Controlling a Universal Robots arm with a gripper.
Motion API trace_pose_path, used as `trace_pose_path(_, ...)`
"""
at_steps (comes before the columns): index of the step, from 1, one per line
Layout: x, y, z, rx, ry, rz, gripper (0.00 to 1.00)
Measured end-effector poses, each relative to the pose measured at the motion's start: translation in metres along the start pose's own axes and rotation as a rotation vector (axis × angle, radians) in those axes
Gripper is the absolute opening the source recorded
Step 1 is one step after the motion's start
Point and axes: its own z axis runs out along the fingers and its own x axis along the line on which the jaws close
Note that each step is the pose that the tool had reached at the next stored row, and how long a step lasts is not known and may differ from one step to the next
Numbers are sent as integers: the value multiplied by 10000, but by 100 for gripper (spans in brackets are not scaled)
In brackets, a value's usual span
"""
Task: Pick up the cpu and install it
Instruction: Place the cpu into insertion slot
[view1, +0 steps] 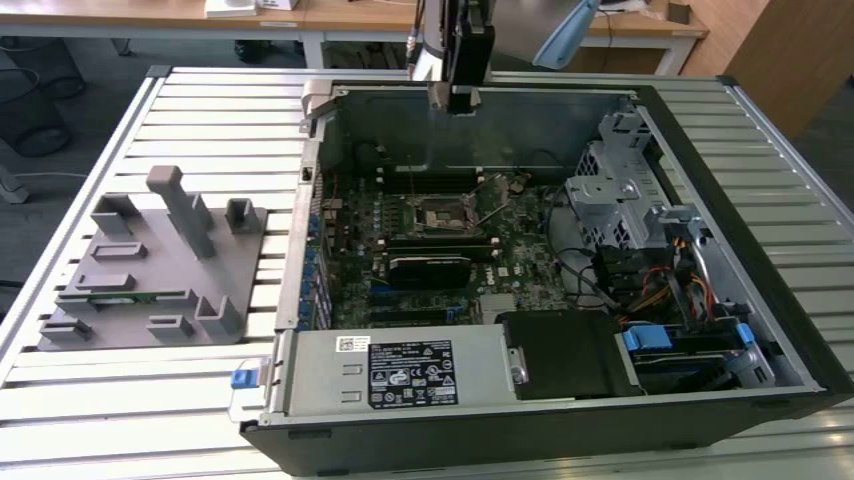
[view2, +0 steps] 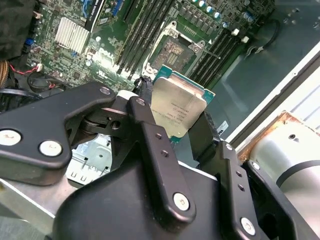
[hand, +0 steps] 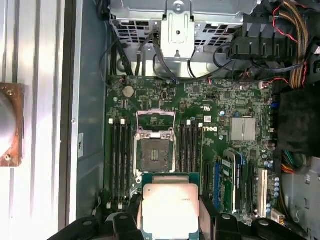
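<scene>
Gripper (view2: 176, 110) grips the cpu (hand: 170, 207) by two opposite edges, its fingers (view2: 150, 125) drawn in narrow against the chip, whose silvery top shows in both wrist views. In the exterior view the gripper hangs above the far wall of the open case (view1: 763, 200), well above the motherboard (view1: 521, 250). The socket (hand: 155, 150) lies below the cpu with its frame flipped open. A grey tray (view1: 147, 270) sits on the slatted table (view1: 200, 100), at the exterior view's left of the case.

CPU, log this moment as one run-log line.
tool: shut on cpu | cpu: held over board, not seated | socket: empty
</scene>
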Motion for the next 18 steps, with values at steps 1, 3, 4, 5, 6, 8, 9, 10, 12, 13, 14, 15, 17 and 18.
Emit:
trace_pose_path(1,0,0,6,-1,1,0,54)
trace_pose_path(3,0,0,18,-1,5,0,54)
trace_pose_path(4,1,0,23,-1,5,1,54)
trace_pose_path(5,1,0,27,0,5,1,54)
trace_pose_path(6,1,0,32,0,6,0,54)
trace_pose_path(8,1,0,46,0,5,0,54)
trace_pose_path(9,1,0,50,0,5,0,54)
trace_pose_path(10,1,0,54,0,5,0,54)
trace_pose_path(12,1,0,64,0,6,0,54)
trace_pose_path(13,1,0,69,-1,6,0,54)
trace_pose_path(14,1,0,74,0,5,0,54)
trace_pose_path(15,1,0,79,0,5,0,54)
trace_pose_path(17,1,-1,90,0,6,0,54)
trace_pose_path(18,1,0,97,-1,6,0,54)
